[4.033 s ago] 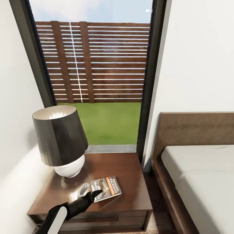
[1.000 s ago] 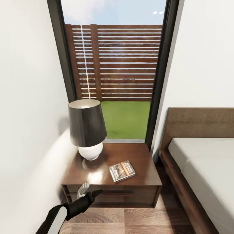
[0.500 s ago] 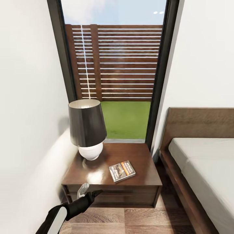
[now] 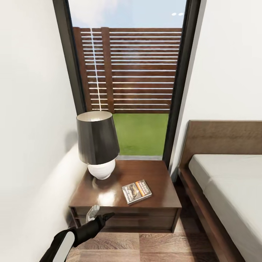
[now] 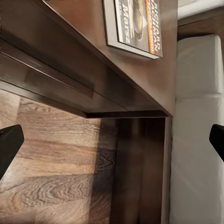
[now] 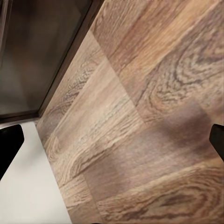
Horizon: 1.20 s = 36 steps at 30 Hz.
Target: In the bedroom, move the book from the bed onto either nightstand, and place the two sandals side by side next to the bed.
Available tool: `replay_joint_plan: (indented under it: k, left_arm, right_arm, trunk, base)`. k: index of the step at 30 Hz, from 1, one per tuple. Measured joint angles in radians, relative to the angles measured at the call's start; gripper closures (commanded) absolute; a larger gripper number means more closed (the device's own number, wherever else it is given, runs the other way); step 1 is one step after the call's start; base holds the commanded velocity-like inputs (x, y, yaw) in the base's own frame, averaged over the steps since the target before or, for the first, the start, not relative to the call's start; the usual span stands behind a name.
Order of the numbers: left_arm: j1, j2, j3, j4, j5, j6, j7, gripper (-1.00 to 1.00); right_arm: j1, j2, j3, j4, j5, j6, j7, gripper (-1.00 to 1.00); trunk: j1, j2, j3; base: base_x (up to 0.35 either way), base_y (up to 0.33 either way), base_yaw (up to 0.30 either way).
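- Lying flat on the nightstand (image 4: 160,198), toward its front right part: the book (image 4: 136,191), cover up, orange title band showing, well apart from the lamp (image 4: 97,145).
- Standing at the back left of the glossy tabletop: lamp with dark shade and white rounded base, just beside the white wall (image 4: 32,127).
- Hovering low in front of the nightstand's drawer face: left gripper (image 4: 98,215), held on a black forearm reaching in from the lower left of the head view. Jaws spread apart, nothing between them; one pale finger up, one dark finger pointing right.
- Seen from the left wrist view: dark fingertips (image 5: 9,144) at the two side edges, wide apart, with the nightstand's front edge, the book and wood-plank floor (image 5: 51,177) between them.
- Seen from the right wrist view: right gripper (image 6: 112,142) with dark fingertips (image 6: 9,140) at both side edges, jaws wide apart and empty, aimed at plank floor; a dark wooden frame and a pale surface along one side.
- Sitting just right of the nightstand: the bed (image 4: 225,182), light-grey mattress on a dark brown frame, flat headboard (image 4: 222,140) against the wall.
- Rising behind the nightstand: tall dark-framed window (image 4: 127,72), slatted wooden fence and grass beyond.
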<state>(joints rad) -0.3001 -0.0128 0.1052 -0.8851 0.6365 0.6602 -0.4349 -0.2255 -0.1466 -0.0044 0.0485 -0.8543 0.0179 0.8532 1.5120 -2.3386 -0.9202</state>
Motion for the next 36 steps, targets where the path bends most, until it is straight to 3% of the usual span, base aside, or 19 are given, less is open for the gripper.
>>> replay_joint_plan:
  k: [9,36]
  left_arm:
    - [0.000,0.001,-0.001,0.007,-0.003,-0.005,0.000,-1.00]
    - [0.003,0.033,0.001,0.071,-0.013,-0.033,0.000,-1.00]
  right_arm:
    - [0.000,-0.001,0.000,0.000,-0.001,0.000,-0.001,-1.00]
    - [0.000,-0.001,0.001,0.000,-0.003,0.001,-0.002,-1.00]
  trunk:
    - [0.000,0.000,0.000]
    - [-0.103,0.189,0.085]
  base:
    - [0.000,0.000,0.000]
    - [0.000,0.000,0.000]
